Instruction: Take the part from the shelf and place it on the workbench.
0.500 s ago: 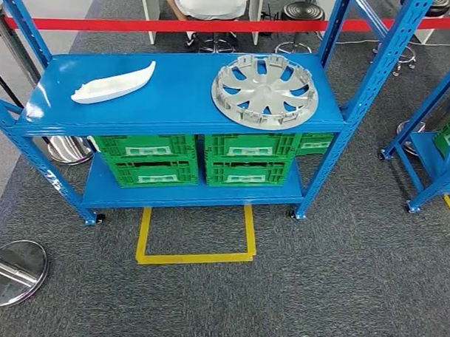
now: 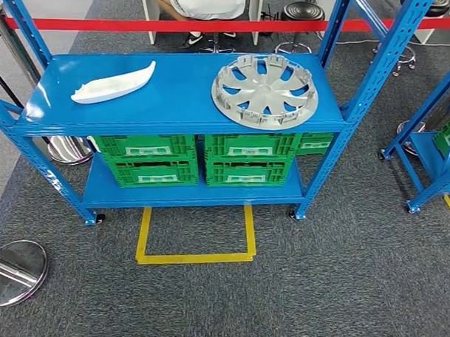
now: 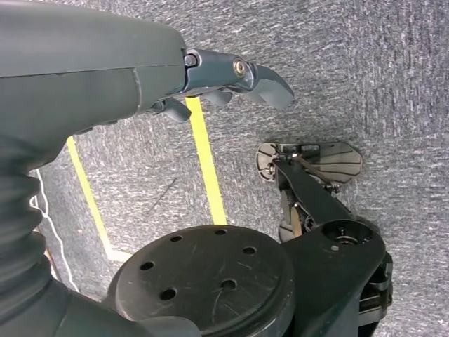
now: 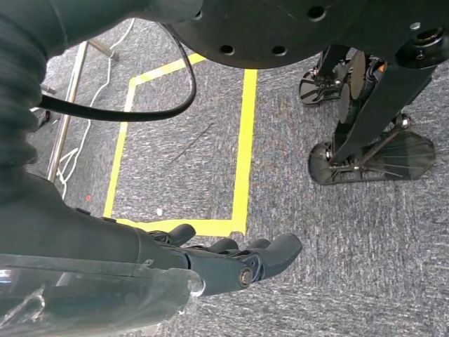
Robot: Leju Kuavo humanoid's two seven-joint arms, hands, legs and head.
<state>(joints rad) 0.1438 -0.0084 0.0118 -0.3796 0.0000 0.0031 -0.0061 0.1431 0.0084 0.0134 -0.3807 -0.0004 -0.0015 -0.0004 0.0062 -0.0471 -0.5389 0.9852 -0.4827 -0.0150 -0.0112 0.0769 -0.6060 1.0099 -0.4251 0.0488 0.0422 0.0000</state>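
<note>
Both hands, left (image 3: 233,77) and right (image 4: 233,263), hang empty over the carpet, fingers loose. Nothing is taken: hubcap (image 2: 265,91) and white part (image 2: 112,84) lie on the shelf (image 2: 180,100).

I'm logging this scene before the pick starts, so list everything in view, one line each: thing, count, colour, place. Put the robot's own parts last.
shelf: one, blue, straight ahead, two levels.
wheel cover: one, silver-grey, flat on the shelf's top level, right part.
curved part: one, white, top level, left part.
crates: at least three, green, lower level.
floor tape: one open rectangle, yellow, on the carpet before the shelf.
barrier tape: one, red, behind the shelf.
person: one, white top, seated behind the tape.
second rack: one, blue, far right.
stanchion base: one, shiny metal, lower left floor.
left hand: one, dark grey, hanging over the carpet, holding nothing.
right hand: one, dark grey, hanging over the carpet, holding nothing.
</note>
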